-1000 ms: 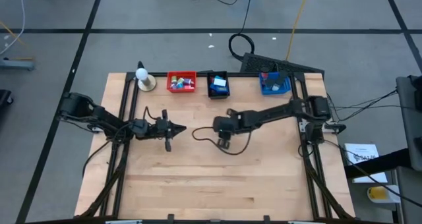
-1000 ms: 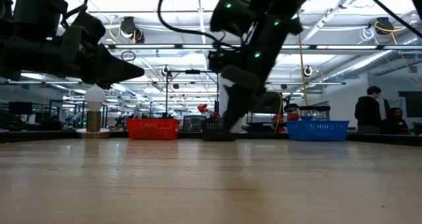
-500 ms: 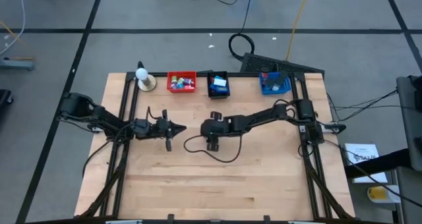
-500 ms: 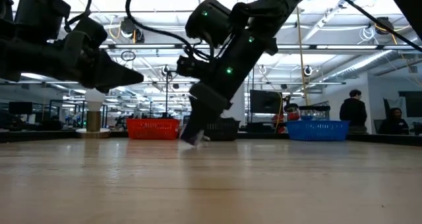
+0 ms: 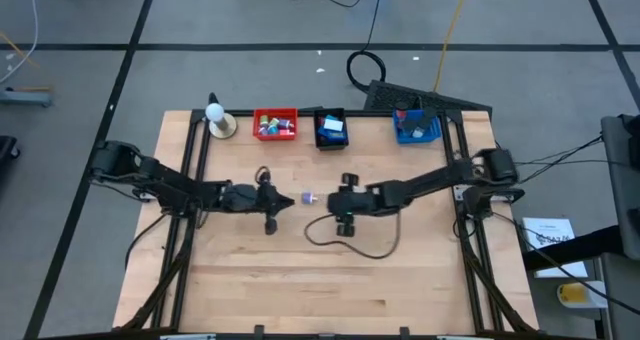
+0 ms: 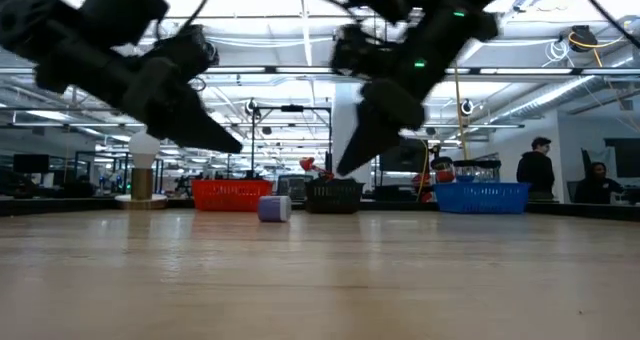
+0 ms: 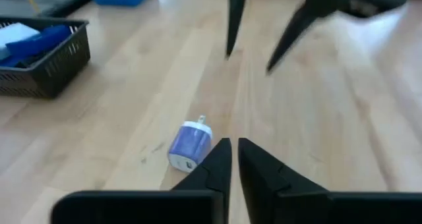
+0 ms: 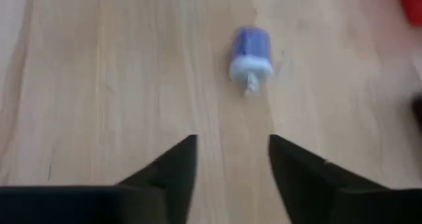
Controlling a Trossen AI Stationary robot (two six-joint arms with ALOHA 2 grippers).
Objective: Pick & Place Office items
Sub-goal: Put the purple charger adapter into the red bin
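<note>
1. Purple and white, the small plug-shaped piece lies on its side on the bare wood of the table, loose, touching neither arm. You will find it between the 2 grippers, near the middle of the table.
2. Your right gripper hangs above the wood just beside the piece with its jaws spread wide. In its own wrist view the piece sits ahead of the 2 fingertips, not between them, so nothing is gripped.
3. Your left gripper points at the piece from the other side. Its jaws are nearly closed, only a thin slit between them, and they hold nothing. The piece lies just beside its tips.
4. My reading: the piece sits within reach of both arms, so either one could take it.
5. Farther back, the red bin, black bin and blue bin line the far edge, each with items in it; the piece likely belongs in 1 of them.
</note>
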